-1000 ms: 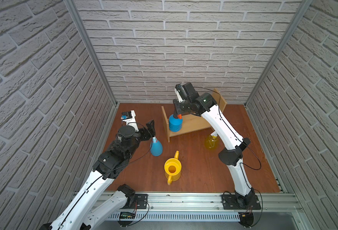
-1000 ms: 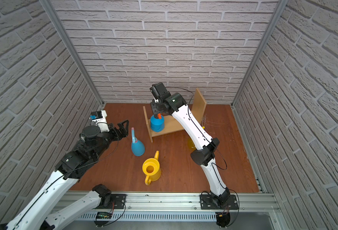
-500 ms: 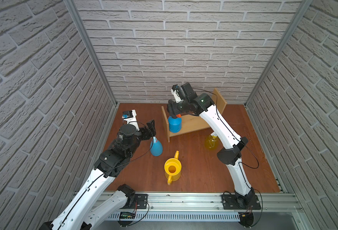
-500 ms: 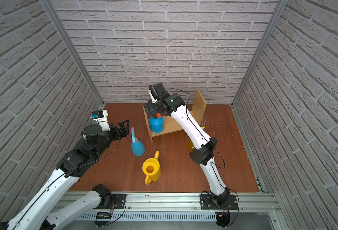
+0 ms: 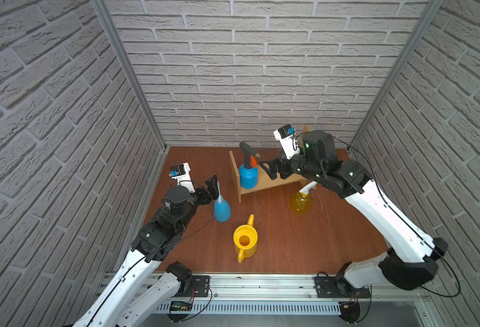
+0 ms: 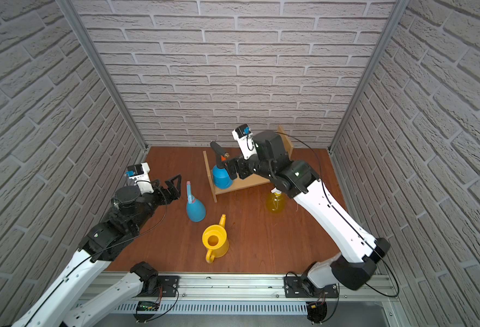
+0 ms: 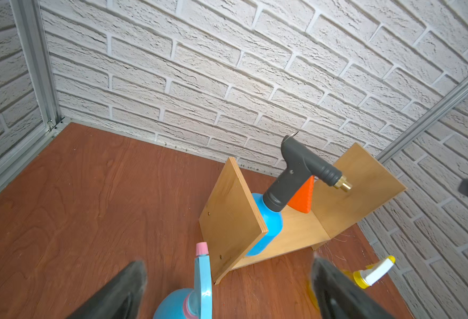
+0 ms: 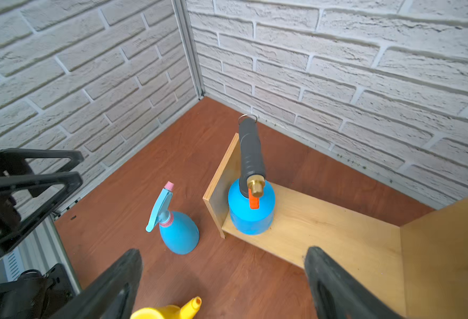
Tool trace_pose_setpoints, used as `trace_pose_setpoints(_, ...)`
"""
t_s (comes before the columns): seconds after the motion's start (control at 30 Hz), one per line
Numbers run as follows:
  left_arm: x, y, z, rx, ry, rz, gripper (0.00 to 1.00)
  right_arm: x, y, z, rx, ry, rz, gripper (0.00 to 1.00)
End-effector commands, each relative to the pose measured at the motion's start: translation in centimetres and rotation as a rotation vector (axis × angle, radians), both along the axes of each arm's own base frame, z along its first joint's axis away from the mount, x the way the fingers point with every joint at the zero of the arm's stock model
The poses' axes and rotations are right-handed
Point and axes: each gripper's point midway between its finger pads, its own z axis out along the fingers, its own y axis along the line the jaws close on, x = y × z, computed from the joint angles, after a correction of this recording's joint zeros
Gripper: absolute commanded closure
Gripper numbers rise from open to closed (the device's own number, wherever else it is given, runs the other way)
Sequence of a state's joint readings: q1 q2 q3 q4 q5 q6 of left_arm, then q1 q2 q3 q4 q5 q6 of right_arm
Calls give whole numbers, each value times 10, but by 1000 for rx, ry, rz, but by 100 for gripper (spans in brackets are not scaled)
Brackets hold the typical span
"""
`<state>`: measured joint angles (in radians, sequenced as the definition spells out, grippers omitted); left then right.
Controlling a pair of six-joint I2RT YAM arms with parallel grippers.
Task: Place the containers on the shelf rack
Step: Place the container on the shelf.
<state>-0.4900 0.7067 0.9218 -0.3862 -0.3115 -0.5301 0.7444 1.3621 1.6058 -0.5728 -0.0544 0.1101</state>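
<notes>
Working inside a white-brick enclosure, over a red-brown table (image 5: pixel 304 243). Housing one shelf rack (image 5: pixel 264 185) at far centre, with the blue pump sprayer (image 5: pixel 248 177) standing upright at its left end. Holding the right gripper (image 5: pixel 271 170) just right of that sprayer, fingers spread, grasping nothing. Lining up the left gripper (image 6: pixel 173 186) on the blue teardrop spray bottle (image 6: pixel 195 208) left of the rack, fingers released, not touching.

Probably approaching for pickup: advancing level, straddling the narrow neck below the trigger, closing squarely, lifting clear of the rack's side panel.

Counting two grippers and four containers: one shelved, three waiting on the table, including the yellow watering can (image 5: pixel 245 240) near centre and the clear yellow spray bottle (image 5: pixel 301 201) right, just nearer than the rack.
</notes>
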Motion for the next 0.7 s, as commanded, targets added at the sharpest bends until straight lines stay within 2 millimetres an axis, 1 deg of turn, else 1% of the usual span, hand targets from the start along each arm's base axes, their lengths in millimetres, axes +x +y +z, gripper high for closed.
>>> trace_pose_setpoints(0.0, 4, 5, 7, -52, -50, 36, 2, 2, 17, -16, 113, -156, 73, 1)
trace_pose_setpoints(0.07, 6, 5, 3, -56, -45, 46, 2, -3, 25, -56, 101, -164, 134, 1)
trace_pose_setpoints(0.1, 7, 5, 2, -59, -42, 49, 2, -1, 29, -69, 98, -162, 142, 2)
trace_pose_setpoints(0.13, 8, 5, -1, -59, -36, 51, 2, 4, 33, -93, 72, -122, 142, 1)
trace_pose_setpoints(0.17, 9, 4, -3, -62, -31, 52, 2, 9, 37, -108, 46, -92, 139, 2)
trace_pose_setpoints(0.2, 10, 4, -5, -64, -24, 51, 2, 15, 40, -120, 29, -67, 127, 1)
trace_pose_setpoints(0.27, 10, 3, -9, -71, -13, 50, 2, 27, 45, -134, 32, -46, 92, 1)
trace_pose_setpoints(0.3, 9, 3, -10, -76, -10, 50, 2, 33, 46, -137, 40, -40, 73, 2)
trace_pose_setpoints(0.4, 6, 4, -13, -91, -4, 52, 2, 50, 53, -158, 37, 18, 31, 8)
trace_pose_setpoints(0.47, 3, 6, -14, -98, -6, 54, 2, 59, 56, -166, 47, 40, 8, 14)
trace_pose_setpoints(0.53, 0, 9, -14, -101, -7, 60, 2, 69, 55, -171, 64, 61, -30, 20)
trace_pose_setpoints(0.67, -6, 13, -14, -105, -10, 69, 2, 85, 50, -180, 94, 77, -102, 24)
